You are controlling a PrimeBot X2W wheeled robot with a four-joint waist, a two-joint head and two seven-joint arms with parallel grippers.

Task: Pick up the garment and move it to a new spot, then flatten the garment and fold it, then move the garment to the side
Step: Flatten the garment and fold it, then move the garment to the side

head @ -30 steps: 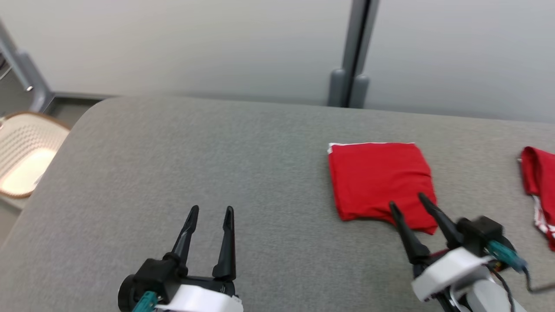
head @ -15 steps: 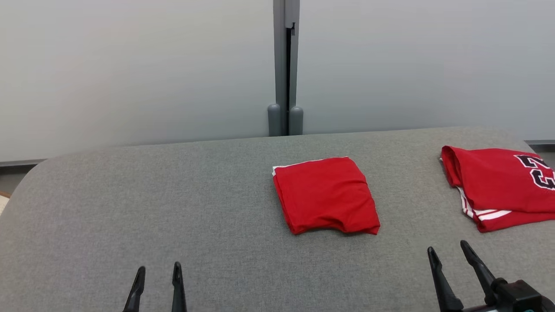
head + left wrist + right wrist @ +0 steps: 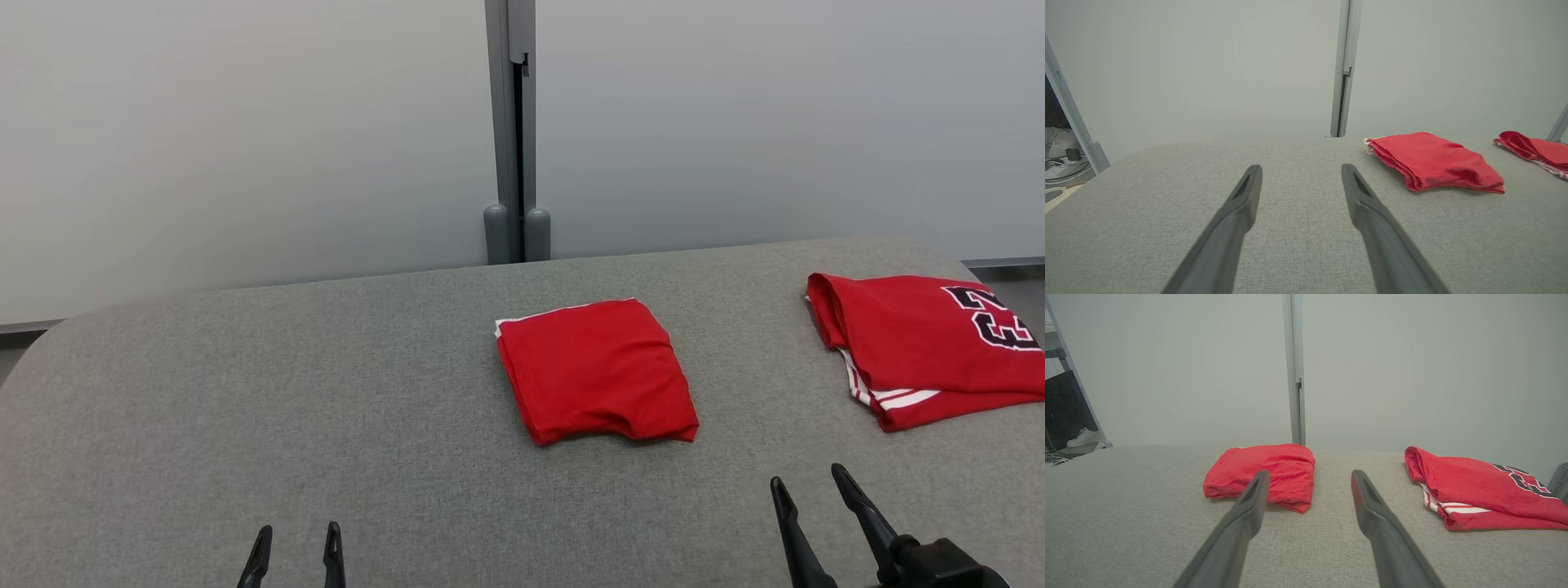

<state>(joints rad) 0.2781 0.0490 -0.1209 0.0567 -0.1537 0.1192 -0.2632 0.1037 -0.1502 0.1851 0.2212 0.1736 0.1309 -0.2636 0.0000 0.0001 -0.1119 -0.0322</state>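
red folded garment [image 3: 596,371] is lying in the middle of the grey surface [image 3: 245,392], and a numbered shirt [image 3: 922,347] (also red) is sitting well apart on the right. the left hand [image 3: 298,529] and the right hand [image 3: 807,477] are hanging near the front edge, fingers spread wide, holding nothing. the folding step is looking finished; moving the folded garment to the side is likely coming next. a second ago the right hand was over the folded garment's near edge; now it is sitting clear of it.

Garment [image 3: 596,371] lies on table [image 3: 245,392], jersey [image 3: 922,343] to its right.
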